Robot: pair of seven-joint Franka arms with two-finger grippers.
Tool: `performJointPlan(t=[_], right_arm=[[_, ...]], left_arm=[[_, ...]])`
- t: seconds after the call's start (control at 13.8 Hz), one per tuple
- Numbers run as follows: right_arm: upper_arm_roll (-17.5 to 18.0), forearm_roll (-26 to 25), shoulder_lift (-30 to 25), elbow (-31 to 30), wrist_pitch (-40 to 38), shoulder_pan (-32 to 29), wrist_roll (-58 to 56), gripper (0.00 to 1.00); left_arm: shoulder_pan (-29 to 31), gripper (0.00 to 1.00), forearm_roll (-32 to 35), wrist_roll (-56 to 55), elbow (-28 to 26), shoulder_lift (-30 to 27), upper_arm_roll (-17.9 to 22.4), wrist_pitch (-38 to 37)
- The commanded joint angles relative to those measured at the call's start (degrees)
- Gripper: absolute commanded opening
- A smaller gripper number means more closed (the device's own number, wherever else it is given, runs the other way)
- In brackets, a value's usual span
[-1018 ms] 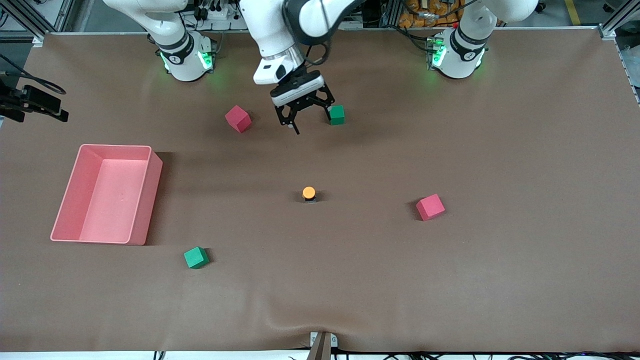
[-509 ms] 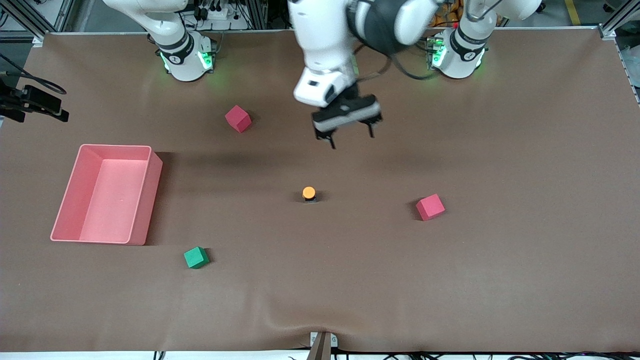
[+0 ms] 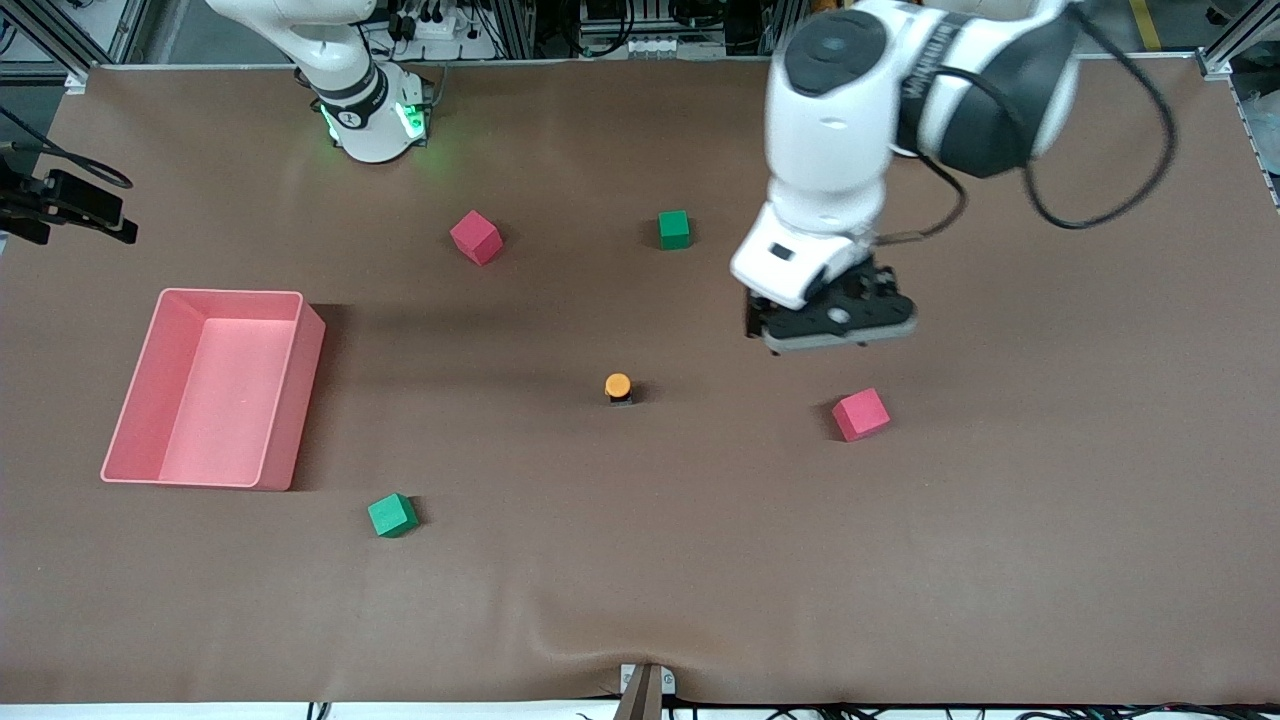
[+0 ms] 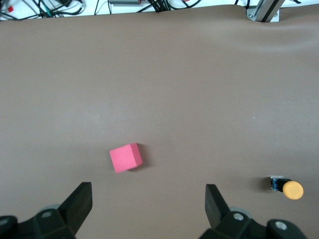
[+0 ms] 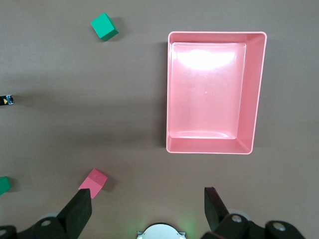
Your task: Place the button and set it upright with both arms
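The button (image 3: 618, 386) stands near the middle of the table, orange cap up on its black body; it also shows as the button (image 4: 288, 188) and, at the picture's edge, the button (image 5: 7, 100). My left gripper (image 3: 828, 322) hangs over bare table between the button and a red cube (image 3: 860, 414). In the left wrist view the left gripper (image 4: 147, 206) is open and empty, with the red cube (image 4: 125, 157) just off its tips. My right gripper (image 5: 147, 209) is open and empty, high off to the side of its own base (image 5: 159, 232); the right arm (image 3: 340, 60) waits.
A pink bin (image 3: 230, 292) sits toward the right arm's end; its wall (image 5: 169, 89) shows in the right wrist view. A red cube (image 3: 475, 237) and a green cube (image 3: 674, 229) lie near the bases. Another green cube (image 3: 391, 515) lies nearer the front camera.
The left arm has swung from over the green cube near the bases toward its own end of the table, still open. That green cube is uncovered again. The button has not moved.
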Motion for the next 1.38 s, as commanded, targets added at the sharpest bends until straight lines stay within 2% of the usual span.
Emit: performJointPlan(t=[0.0, 0.22, 0.58, 0.73, 0.87, 1.09, 1.31], right_arm=[[0.49, 0.78, -0.96, -0.19, -0.21, -0.63, 0.83, 1.00], [0.49, 0.78, -0.96, -0.19, -0.39, -0.63, 0.83, 1.00], [0.66, 0.78, -1.05, 0.08, -0.30, -0.71, 0.83, 1.00], [0.75, 0.78, -1.05, 0.16, -0.21, -0.63, 0.83, 1.00], [0.75, 0.78, -1.05, 0.34, -0.12, -0.63, 0.83, 1.00], [0.66, 0.86, -1.05, 0.34, 0.05, -0.63, 0.83, 1.00], [0.58, 0.86, -1.05, 0.52, 0.32, -0.63, 0.92, 1.00]], left_arm=[[5.65, 1.00, -5.25, 9.12, 0.05, -1.01, -0.57, 1.03], [11.72, 1.00, -10.00, 18.18, 0.04, -1.54, -0.57, 1.03], [20.25, 1.00, -14.66, 26.53, 0.04, -2.59, -0.84, 0.77], [21.67, 1.00, -16.17, 30.06, -0.13, -4.08, -0.31, 0.16], [23.33, 1.00, -16.26, 34.62, -0.13, -5.48, -0.05, -2.90], [24.57, 1.00, -16.17, 35.78, -0.13, -9.09, 0.13, -8.88], [24.13, 1.00, -16.61, 36.13, -0.31, -13.04, 3.72, -15.72]])
